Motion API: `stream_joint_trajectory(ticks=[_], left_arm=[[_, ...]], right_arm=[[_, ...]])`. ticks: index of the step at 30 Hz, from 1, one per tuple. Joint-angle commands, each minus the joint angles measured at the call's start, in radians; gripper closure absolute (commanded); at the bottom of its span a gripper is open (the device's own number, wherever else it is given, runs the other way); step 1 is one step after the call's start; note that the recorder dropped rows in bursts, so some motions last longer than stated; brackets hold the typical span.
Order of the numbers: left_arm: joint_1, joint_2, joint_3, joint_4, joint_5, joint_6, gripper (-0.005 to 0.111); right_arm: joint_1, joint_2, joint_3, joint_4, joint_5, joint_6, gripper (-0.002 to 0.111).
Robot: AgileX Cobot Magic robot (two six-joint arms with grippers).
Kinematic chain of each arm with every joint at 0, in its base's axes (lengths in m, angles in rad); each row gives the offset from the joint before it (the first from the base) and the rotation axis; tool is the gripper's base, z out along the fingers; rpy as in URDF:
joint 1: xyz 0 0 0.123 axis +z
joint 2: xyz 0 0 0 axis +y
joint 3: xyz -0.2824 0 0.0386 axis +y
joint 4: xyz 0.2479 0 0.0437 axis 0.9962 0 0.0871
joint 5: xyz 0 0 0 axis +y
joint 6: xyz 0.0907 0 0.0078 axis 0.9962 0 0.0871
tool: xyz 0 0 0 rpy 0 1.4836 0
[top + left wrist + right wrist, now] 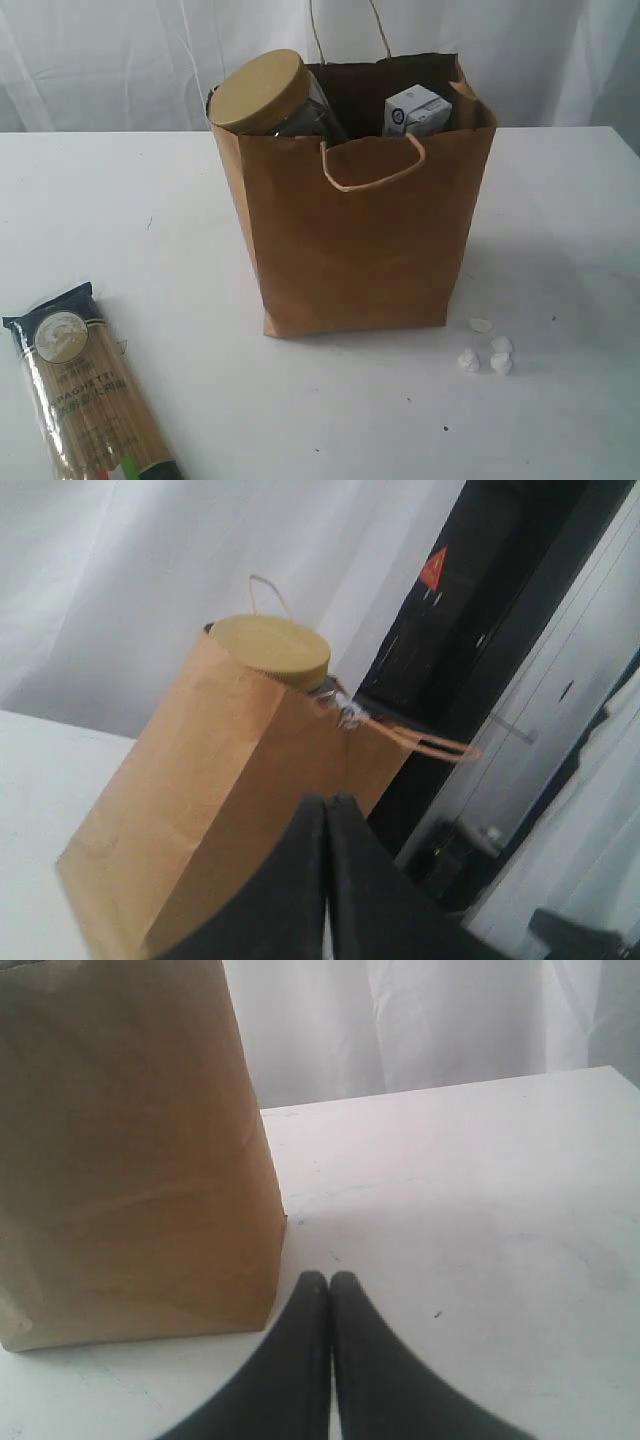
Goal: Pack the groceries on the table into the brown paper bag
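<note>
Exterior view: the bag (355, 240) stands upright mid-table (560, 200), with the jar (262, 92) and the white-blue packet (418, 110) poking out of its mouth. Only 1 grocery shows outside it: the spaghetti (85, 390), flat at the table's near-left corner and well apart from the bag. Its long axis runs roughly from far edge to near edge, slightly tilted, blue end farther. 4 lumps (487, 352) sit near the bag's right side. Neither gripper shows here.

Left wrist view: the left gripper (328, 802) is pressed together and empty, facing the bag's side. The spaghetti is out of sight.

Right wrist view: the right gripper (330, 1280) is also pressed together and empty, near the bag's base.

The spaghetti lies on the left, so the left arm is likely nearer. It would need to turn from the bag toward that corner and grip across the packet's width.
</note>
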Motion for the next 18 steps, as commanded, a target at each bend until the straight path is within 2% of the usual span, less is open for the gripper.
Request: stream_joint_trajectory(ticks=[1, 4, 6, 8, 9, 11, 13, 16, 18], left_arm=[[0.001, -0.004, 0.003, -0.001, -0.117, -0.113, 0.107], [0.001, -0.004, 0.003, -0.001, -0.065, -0.157, 0.107], [0.001, -0.004, -0.075, 0.001, 0.154, -0.155, 0.107], [0.001, -0.004, -0.151, 0.001, 0.310, -0.153, 0.107], [0.001, 0.006, -0.226, 0.001, 0.452, -0.153, 0.107], [0.001, 0.088, -0.333, 0.051, 0.652, -0.149, 0.107], [0.001, 0.191, -0.419, 0.117, 0.794, -0.151, 0.107], [0.001, 0.307, -0.480, 0.160, 0.876, -0.156, 0.107], [0.001, 0.406, -0.527, 0.149, 0.910, -0.099, 0.097]], right_arm=[[-0.005, -0.006, 0.005, 0.001, -0.003, -0.011, 0.108], [-0.005, -0.006, 0.005, 0.001, -0.003, -0.011, 0.108], [-0.005, -0.006, 0.005, 0.001, -0.003, -0.011, 0.108], [-0.005, -0.006, 0.005, 0.001, -0.003, -0.011, 0.108], [-0.005, -0.006, 0.005, 0.001, -0.003, -0.011, 0.108], [-0.005, -0.006, 0.005, 0.001, -0.003, -0.011, 0.108], [-0.005, -0.006, 0.005, 0.001, -0.003, -0.011, 0.108], [-0.005, -0.006, 0.005, 0.000, -0.005, -0.011, 0.108], [-0.005, -0.006, 0.005, 0.000, -0.005, -0.011, 0.108]])
